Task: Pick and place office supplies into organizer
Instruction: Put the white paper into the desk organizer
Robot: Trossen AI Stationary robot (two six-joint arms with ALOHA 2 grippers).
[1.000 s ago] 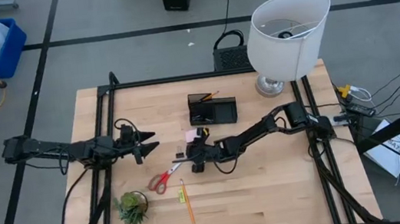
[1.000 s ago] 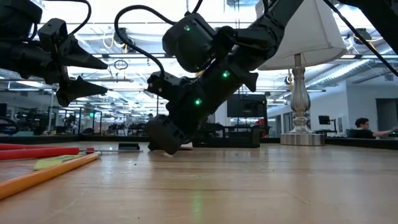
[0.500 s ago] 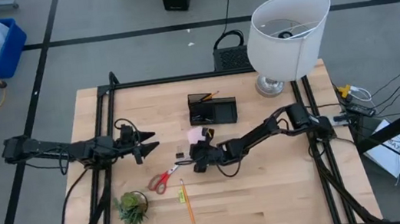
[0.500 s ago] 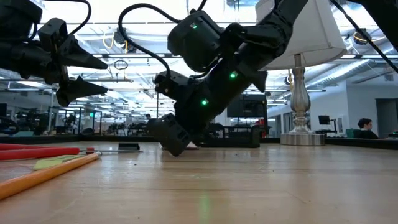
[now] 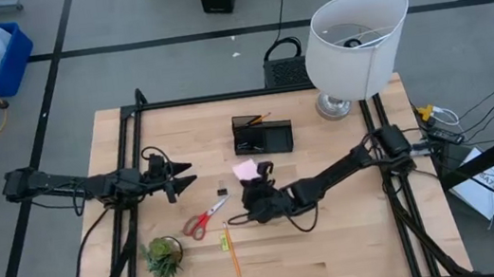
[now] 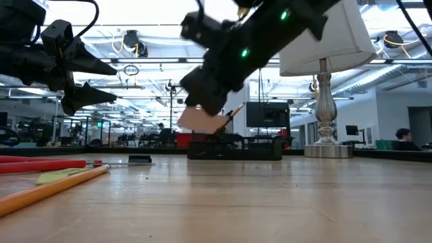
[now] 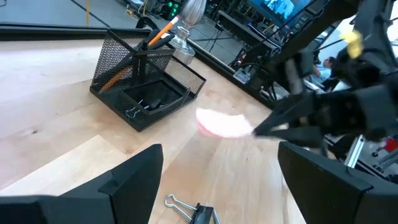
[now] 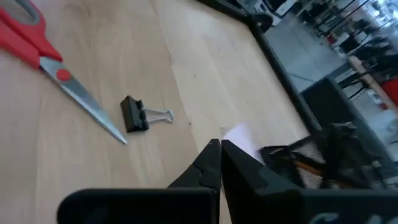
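A wooden table (image 5: 336,232) is seen at frame centre, framed by a grey taped floor; a lamp (image 5: 354,43) stands at its upper right. The organizer (image 5: 262,134), above centre, holds an orange pencil (image 7: 163,31) and clips. The right gripper (image 5: 252,191) is pinched shut on the pink pad (image 5: 245,169), lifted clear below the organizer. The left gripper (image 5: 185,174) is held wide open, empty, left of centre.
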